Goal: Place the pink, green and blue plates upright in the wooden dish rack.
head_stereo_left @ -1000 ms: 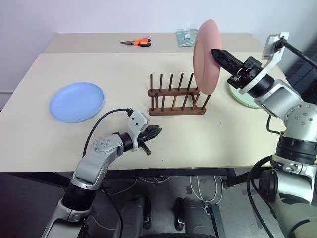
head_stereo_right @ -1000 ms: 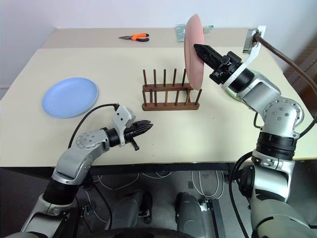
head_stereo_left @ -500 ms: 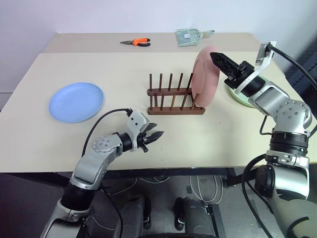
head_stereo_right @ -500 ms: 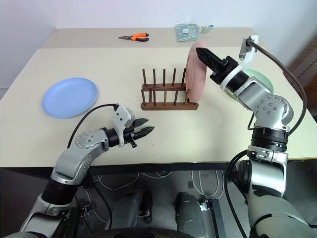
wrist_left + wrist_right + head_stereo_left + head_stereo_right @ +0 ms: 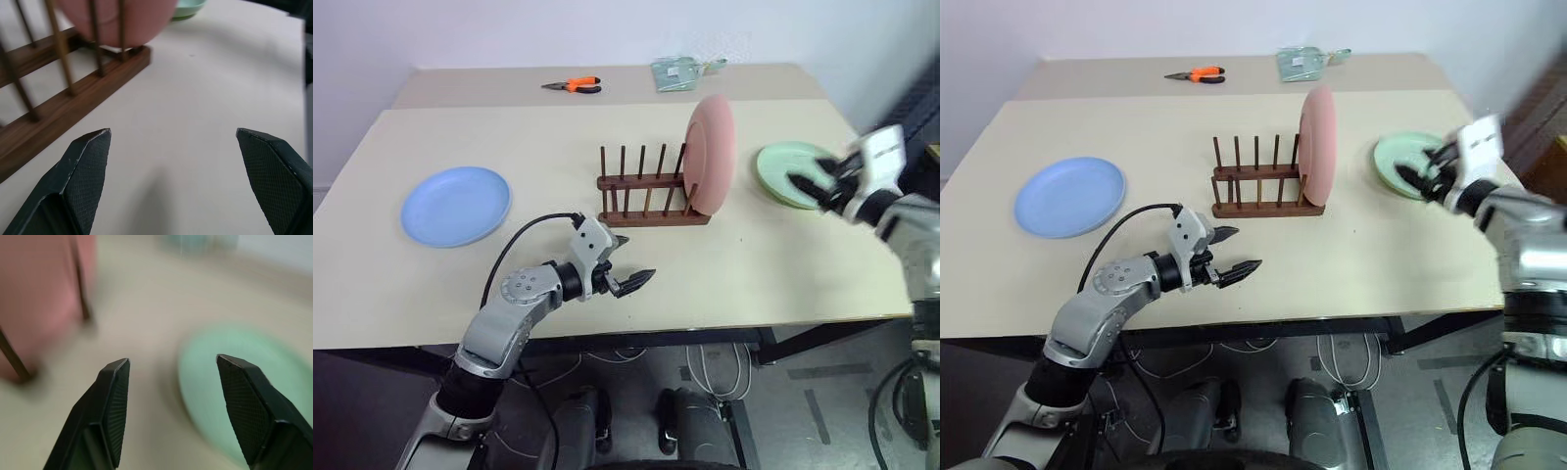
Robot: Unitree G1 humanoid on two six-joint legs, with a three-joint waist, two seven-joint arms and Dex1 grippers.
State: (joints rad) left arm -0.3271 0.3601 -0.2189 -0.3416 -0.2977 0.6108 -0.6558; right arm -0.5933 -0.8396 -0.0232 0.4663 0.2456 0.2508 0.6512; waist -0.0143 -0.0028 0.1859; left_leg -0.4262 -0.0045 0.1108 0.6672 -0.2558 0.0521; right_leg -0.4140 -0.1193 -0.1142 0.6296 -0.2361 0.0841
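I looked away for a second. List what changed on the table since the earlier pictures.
The right end effector let go of the pink plate, which now stands upright at the right end of the wooden dish rack, and swung away to hover open over the green plate. The left end effector opened above the table. The blue plate, the green plate, the rack and the orange pliers stayed put.

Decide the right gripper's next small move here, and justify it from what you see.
Probably lower the open right gripper onto the green plate's near rim and close. The pink plate stands upright in the rack; the green plate lies flat beside it.
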